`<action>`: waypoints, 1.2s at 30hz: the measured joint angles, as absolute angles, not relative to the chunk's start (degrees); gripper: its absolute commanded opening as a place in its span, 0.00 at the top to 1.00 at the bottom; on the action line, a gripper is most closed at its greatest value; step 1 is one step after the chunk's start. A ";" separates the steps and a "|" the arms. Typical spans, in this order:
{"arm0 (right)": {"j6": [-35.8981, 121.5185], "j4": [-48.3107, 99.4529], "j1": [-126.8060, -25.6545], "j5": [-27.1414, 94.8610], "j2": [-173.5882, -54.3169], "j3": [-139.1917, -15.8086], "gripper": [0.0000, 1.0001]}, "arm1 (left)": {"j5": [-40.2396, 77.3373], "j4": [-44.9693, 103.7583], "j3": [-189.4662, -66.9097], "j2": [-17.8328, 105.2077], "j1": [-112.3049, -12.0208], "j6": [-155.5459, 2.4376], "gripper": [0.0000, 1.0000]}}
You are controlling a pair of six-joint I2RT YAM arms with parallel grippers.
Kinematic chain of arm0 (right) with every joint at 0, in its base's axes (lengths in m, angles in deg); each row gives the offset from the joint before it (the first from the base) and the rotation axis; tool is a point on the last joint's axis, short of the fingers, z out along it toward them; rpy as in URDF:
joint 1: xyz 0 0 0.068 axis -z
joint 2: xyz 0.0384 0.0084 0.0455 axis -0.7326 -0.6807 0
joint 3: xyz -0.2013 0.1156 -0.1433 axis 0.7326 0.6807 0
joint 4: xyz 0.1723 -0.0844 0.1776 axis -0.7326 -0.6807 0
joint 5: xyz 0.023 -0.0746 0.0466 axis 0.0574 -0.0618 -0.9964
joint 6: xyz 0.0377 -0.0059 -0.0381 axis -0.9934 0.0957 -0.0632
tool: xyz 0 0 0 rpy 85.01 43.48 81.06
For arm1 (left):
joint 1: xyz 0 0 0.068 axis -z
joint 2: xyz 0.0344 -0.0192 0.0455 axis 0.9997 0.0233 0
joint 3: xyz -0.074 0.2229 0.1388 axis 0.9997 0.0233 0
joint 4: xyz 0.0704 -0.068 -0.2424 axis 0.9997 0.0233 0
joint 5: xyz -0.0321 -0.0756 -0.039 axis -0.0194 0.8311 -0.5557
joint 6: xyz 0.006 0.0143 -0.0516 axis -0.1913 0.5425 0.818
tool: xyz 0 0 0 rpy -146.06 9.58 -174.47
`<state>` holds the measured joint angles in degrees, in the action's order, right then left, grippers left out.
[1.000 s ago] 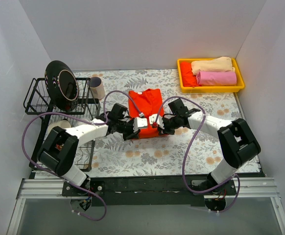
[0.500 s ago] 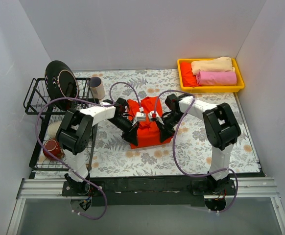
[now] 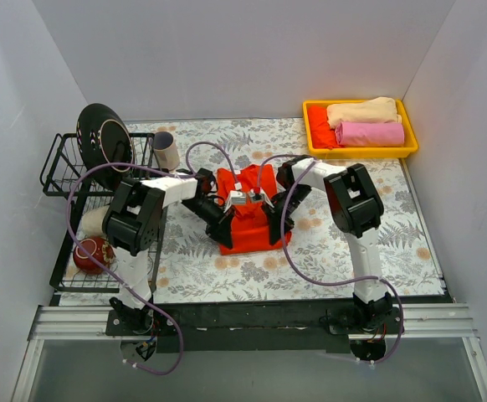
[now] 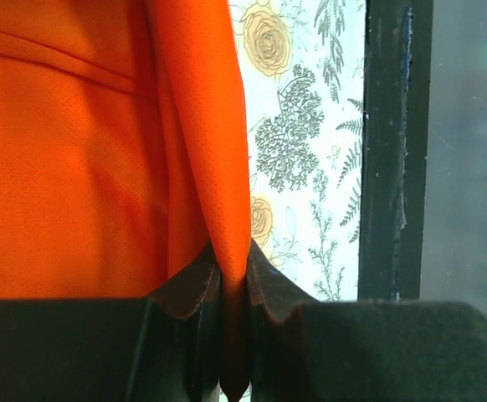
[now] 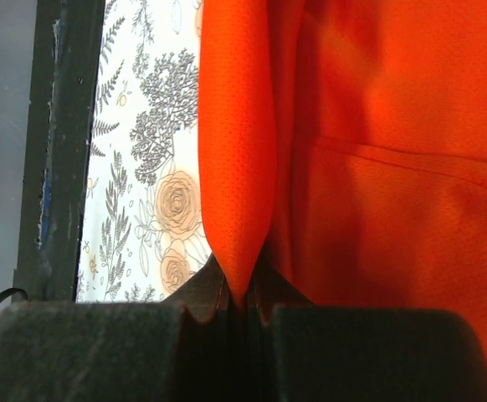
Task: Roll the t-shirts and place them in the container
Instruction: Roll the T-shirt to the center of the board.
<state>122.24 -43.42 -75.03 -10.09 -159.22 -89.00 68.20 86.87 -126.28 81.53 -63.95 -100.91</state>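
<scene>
Roll start: left fingers (image 4: 189, 289) and right fingers (image 5: 206, 293) each clench a raised orange t-shirt (image 3: 248, 230) fold; next, the left fingers should let go while the right ones still hold.

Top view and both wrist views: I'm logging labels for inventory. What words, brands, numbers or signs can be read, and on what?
None can be read. The orange t-shirt shows plain fabric in all views; the yellow tray, the pink roll and the cream roll carry no print. The tablecloth bears only flowers and leaves.
</scene>
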 measured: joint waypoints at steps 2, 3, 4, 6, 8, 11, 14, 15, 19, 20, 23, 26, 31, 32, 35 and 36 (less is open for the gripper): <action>122.00 -44.57 -74.98 -10.51 -161.62 -91.38 0.99 | 67.65 86.74 -126.37 81.58 -64.24 -100.91 0.79; 121.76 -45.62 -74.96 -10.75 -162.73 -92.65 0.99 | 66.69 86.74 -126.61 81.58 -64.37 -100.80 0.77; 121.35 -46.61 -74.85 -10.75 -163.70 -93.85 0.99 | 65.62 86.79 -126.72 81.58 -64.59 -100.73 0.72; 119.58 -48.94 -74.50 -10.60 -166.04 -96.67 0.99 | 63.78 86.70 -126.76 81.51 -65.02 -100.32 0.68; 117.11 -51.02 -74.13 -10.62 -168.44 -99.60 0.99 | 61.92 86.02 -126.76 81.01 -65.37 -99.73 0.65; 113.22 -54.23 -73.56 -11.25 -171.91 -103.49 0.99 | 59.28 84.51 -126.74 78.01 -65.59 -98.59 0.61; 109.59 -56.53 -73.12 -12.04 -174.47 -105.85 0.99 | 57.20 80.95 -125.38 71.89 -65.55 -96.80 0.57; 108.41 -57.25 -73.04 -12.19 -175.28 -106.72 0.99 | 56.70 79.64 -124.35 68.99 -65.44 -96.23 0.54; 105.02 -59.50 -72.73 -13.02 -177.73 -108.93 0.99 | 53.64 71.29 -117.36 54.61 -62.25 -94.55 0.49; 104.41 -59.96 -72.71 -13.13 -178.19 -109.39 0.99 | 52.90 68.80 -115.04 51.30 -60.54 -94.48 0.49; 102.86 -60.92 -72.71 -13.02 -179.21 -110.57 0.99 | 50.82 61.76 -107.72 44.00 -54.53 -94.53 0.47; 101.63 -61.43 -72.71 -12.98 -179.81 -111.18 0.99 | 48.22 55.14 -101.30 41.88 -49.64 -94.53 0.47; 100.78 -61.56 -72.71 -13.11 -180.00 -111.29 0.99 | 42.69 45.78 -95.68 44.20 -46.84 -94.51 0.47; 100.78 -61.56 -72.71 -13.11 -180.00 -111.29 0.99 | 41.75 44.10 -95.20 44.92 -46.80 -94.55 0.46; 100.78 -61.56 -72.71 -13.11 -180.00 -111.29 0.99 | 38.84 39.12 -93.84 47.20 -46.80 -94.72 0.46; 100.78 -61.56 -72.71 -13.11 -180.00 -111.29 0.99 | 38.01 38.00 -93.45 47.81 -46.80 -94.68 0.46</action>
<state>100.78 -61.56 -72.71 -13.11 -180.00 -111.29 38.01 38.00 -93.45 47.81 -46.80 -94.68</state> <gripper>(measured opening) 0.080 0.535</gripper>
